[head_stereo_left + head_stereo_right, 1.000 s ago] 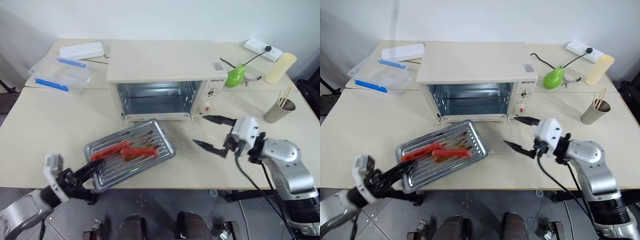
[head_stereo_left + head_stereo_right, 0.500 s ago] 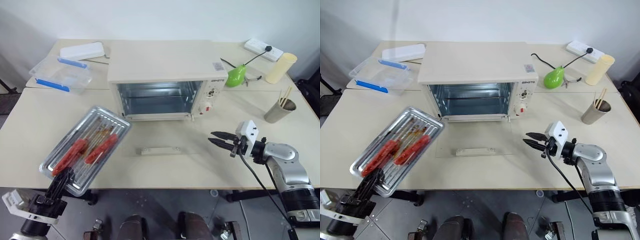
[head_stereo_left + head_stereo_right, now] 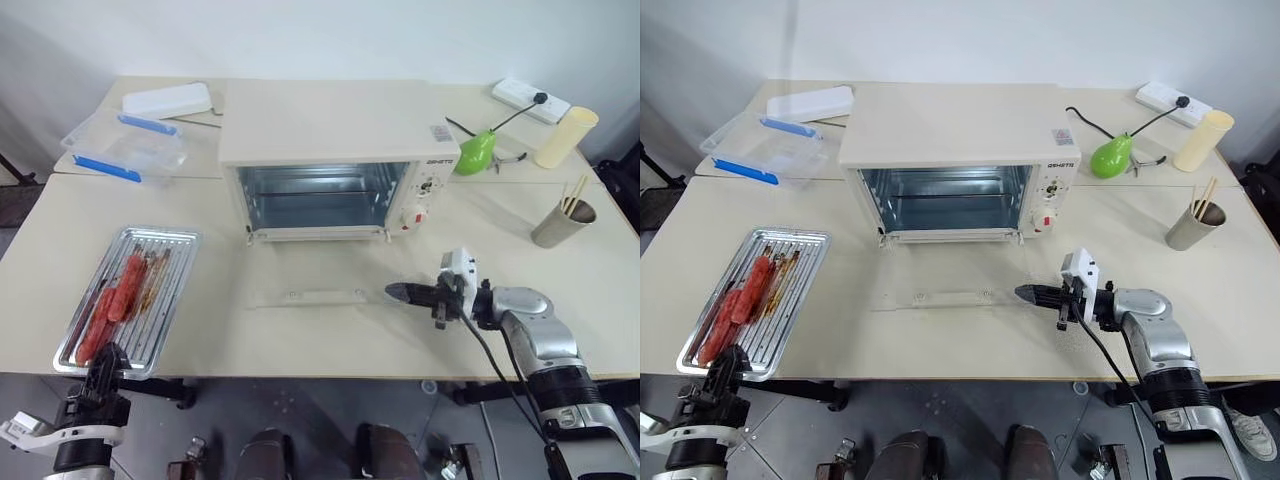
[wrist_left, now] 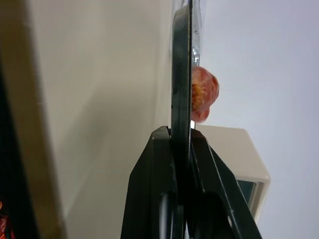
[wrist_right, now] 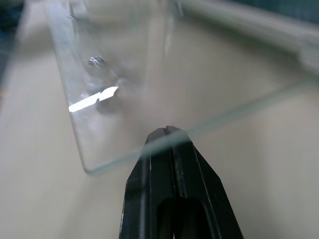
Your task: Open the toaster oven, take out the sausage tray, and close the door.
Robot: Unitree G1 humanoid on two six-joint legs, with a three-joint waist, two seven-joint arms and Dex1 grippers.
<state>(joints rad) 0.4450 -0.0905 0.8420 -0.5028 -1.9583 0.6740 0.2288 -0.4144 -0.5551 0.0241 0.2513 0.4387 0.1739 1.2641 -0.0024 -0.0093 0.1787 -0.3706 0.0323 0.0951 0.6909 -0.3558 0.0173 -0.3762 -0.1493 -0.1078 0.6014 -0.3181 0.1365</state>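
Swung out to the desk's (image 3: 300, 340) left edge, the sausage tray (image 3: 128, 300) hangs pinched in the left claw (image 3: 108, 358). Right claw (image 3: 392, 292), closed empty, points along the open door's (image 3: 320, 290) long axis, at its nearest edge; toaster oven (image 3: 330, 160) behind.

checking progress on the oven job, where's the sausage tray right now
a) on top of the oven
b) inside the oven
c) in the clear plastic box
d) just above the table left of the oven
d, the sausage tray is held just above the table to the left of the toaster oven, whose cavity is empty.
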